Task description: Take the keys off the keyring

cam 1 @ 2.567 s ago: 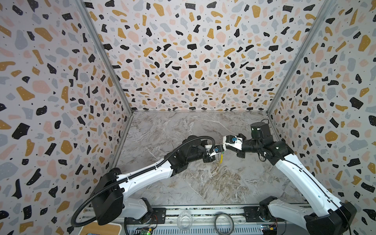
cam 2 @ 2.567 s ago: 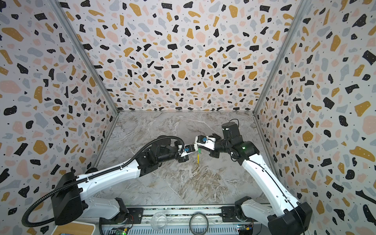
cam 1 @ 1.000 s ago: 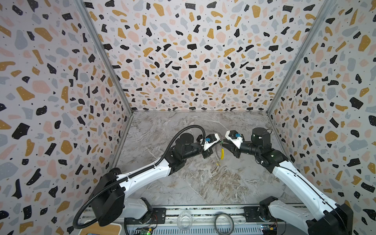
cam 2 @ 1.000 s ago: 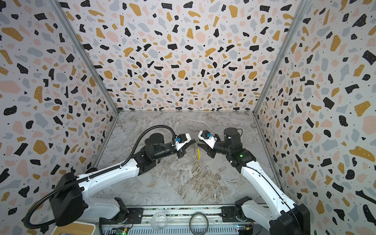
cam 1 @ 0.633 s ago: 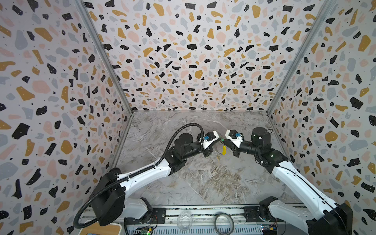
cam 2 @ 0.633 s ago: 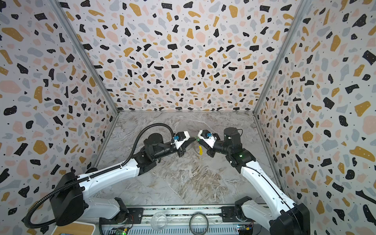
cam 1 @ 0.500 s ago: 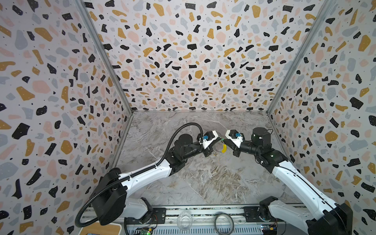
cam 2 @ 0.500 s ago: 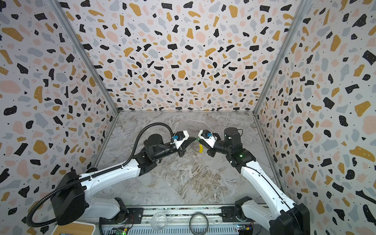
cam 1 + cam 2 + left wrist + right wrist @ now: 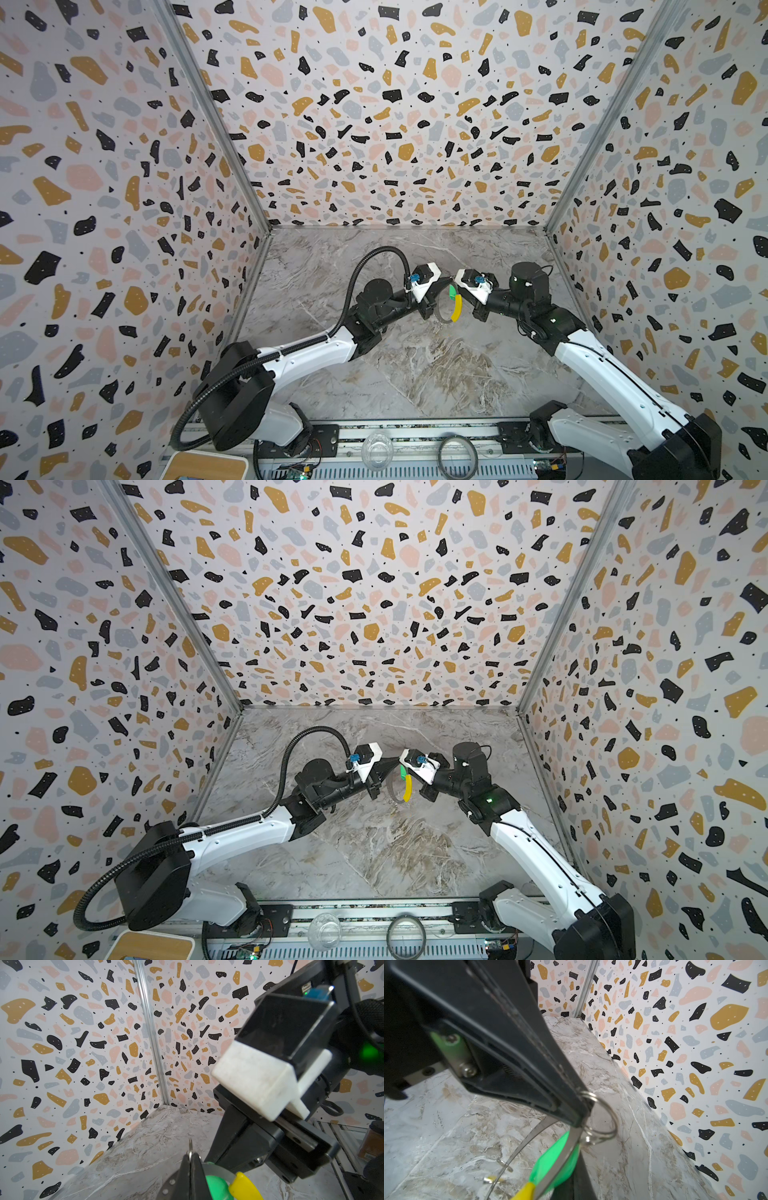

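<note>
Two claws (image 9: pixel 444 284) (image 9: pixel 455 286), one keyring (image 9: pixel 439 313), one green tag (image 9: pixel 452 291), one split ring (image 9: pixel 614 1119).

Arms (image 9: pixel 307 357): white links, blk joints. Blk corrugated conduit (image 9: pixel 382 248) on left arm (image 9: pixel 241 833). Left gripper (image 9: pixel 190 1157): blk tapered fingers (image 9: pixel 185 1172).

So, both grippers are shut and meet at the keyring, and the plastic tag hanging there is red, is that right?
Not quite: the plastic tag is green, not red, as the right wrist view shows. The rest holds: the left gripper and the right gripper are shut and meet at the keyring.
</note>
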`<state>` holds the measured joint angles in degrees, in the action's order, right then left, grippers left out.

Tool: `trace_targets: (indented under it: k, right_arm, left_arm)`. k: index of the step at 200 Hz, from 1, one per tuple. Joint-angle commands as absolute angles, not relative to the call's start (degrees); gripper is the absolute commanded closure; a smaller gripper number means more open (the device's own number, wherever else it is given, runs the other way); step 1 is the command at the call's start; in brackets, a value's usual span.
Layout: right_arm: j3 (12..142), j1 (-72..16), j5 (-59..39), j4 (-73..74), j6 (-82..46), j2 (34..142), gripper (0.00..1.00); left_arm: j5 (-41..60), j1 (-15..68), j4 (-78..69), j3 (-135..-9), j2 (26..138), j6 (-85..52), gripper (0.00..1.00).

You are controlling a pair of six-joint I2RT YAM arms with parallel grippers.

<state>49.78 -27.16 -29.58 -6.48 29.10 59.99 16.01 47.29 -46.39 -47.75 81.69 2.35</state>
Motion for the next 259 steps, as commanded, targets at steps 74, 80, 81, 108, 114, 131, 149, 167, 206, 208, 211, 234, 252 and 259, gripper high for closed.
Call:
trace_targets:
  k: [74, 80, 81, 108, 114, 131, 149, 167, 206, 208, 211, 234, 252, 259]
  right_arm:
    - [53.2, -28.6, -29.6, -13.4, 34.0, 60.6, 1.00]
    - [53.1, -28.2, -29.2, -13.7, 34.0, 60.4, 1.00]
    - [53.2, -28.2, -29.1, -13.7, 34.0, 60.3, 1.00]
    - [52.4, -25.9, -30.3, -15.0, 34.1, 58.6, 1.00]
    - [52.3, -25.7, -30.8, -15.3, 34.1, 58.3, 1.00]
    - [52.5, -25.2, -31.3, -16.7, 34.4, 58.5, 1.00]
    - [52.6, -24.9, -29.5, -17.3, 34.5, 58.5, 1.00]
    - [52.9, -24.0, -28.3, -17.6, 34.4, 58.1, 1.00]
    - [52.6, -22.4, -29.3, -15.1, 32.2, 56.9, 1.00]
    - [52.6, -22.4, -29.5, -15.1, 32.1, 56.9, 1.00]
    - [52.5, -22.4, -29.6, -15.0, 32.0, 57.0, 1.00]
    - [52.5, -22.4, -31.2, -14.7, 32.1, 57.7, 1.00]
    - [52.2, -22.8, -34.2, -13.1, 32.0, 57.8, 1.00]
    - [52.0, -22.9, -34.5, -12.0, 31.6, 57.6, 1.00]
  left_arm:
    - [14.0, 46.6, -58.0, -46.0, 82.1, -1.0, 1.00]
    - [13.9, 46.5, -58.0, -45.8, 81.7, -0.9, 1.00]
    - [13.9, 46.5, -57.9, -45.8, 81.7, -0.9, 1.00]
    - [13.2, 45.6, -58.1, -45.0, 80.0, -0.3, 1.00]
    - [13.4, 45.4, -58.2, -44.8, 79.8, -0.3, 1.00]
    - [13.9, 45.2, -58.4, -44.9, 79.5, -0.2, 1.00]
    - [14.2, 45.2, -58.4, -45.0, 79.4, -0.3, 1.00]
    - [14.3, 45.1, -57.9, -44.8, 79.2, -0.2, 1.00]
    - [14.8, 45.0, -56.9, -44.4, 78.4, 0.1, 1.00]
    - [14.9, 45.0, -56.9, -44.4, 78.3, 0.1, 1.00]
    - [15.0, 45.0, -56.9, -44.4, 78.4, 0.1, 1.00]
    - [17.7, 45.0, -57.0, -44.9, 78.6, -0.2, 1.00]
    - [20.3, 45.0, -57.7, -45.5, 79.4, -1.5, 1.00]
    - [20.9, 45.0, -58.0, -45.7, 79.5, -1.7, 1.00]
